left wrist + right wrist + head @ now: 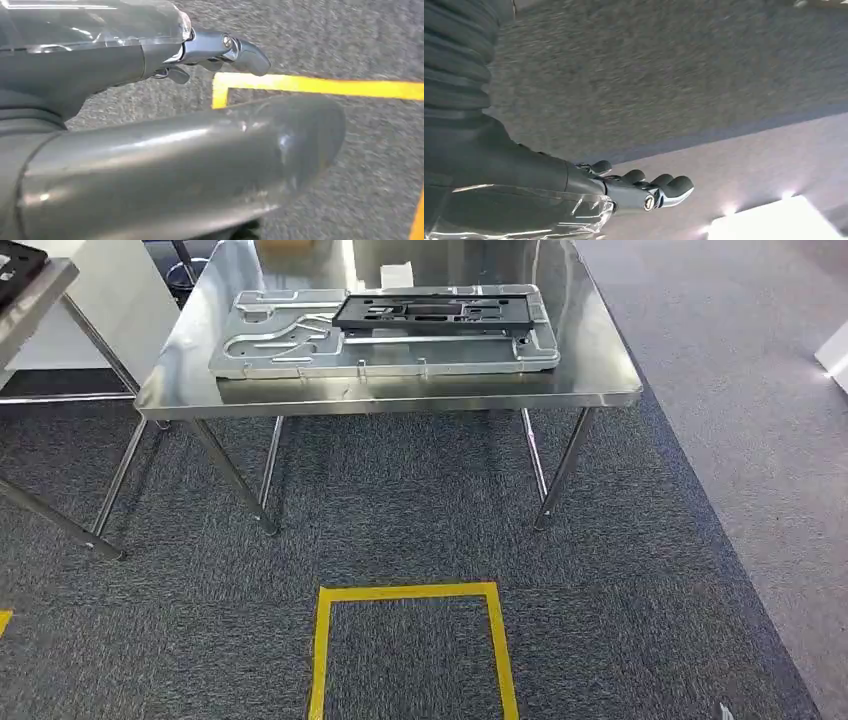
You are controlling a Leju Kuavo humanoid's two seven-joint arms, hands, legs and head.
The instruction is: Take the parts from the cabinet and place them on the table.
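A steel table [400, 390] stands ahead in the head view. On it lies a large silver machined plate [300, 340], and a black flat frame part [435, 312] rests on the plate's right half. My left hand [220, 50] hangs over the carpet near a yellow floor marking, fingers extended and holding nothing. My right hand [644, 190] also hangs over the carpet, its fingers stretched out side by side with nothing in them.
A yellow taped square [410, 640] marks the dark carpet in front of the table. A second steel table [30, 300] stands at the left with a dark item on it. Lighter grey carpet [760, 440] runs along the right.
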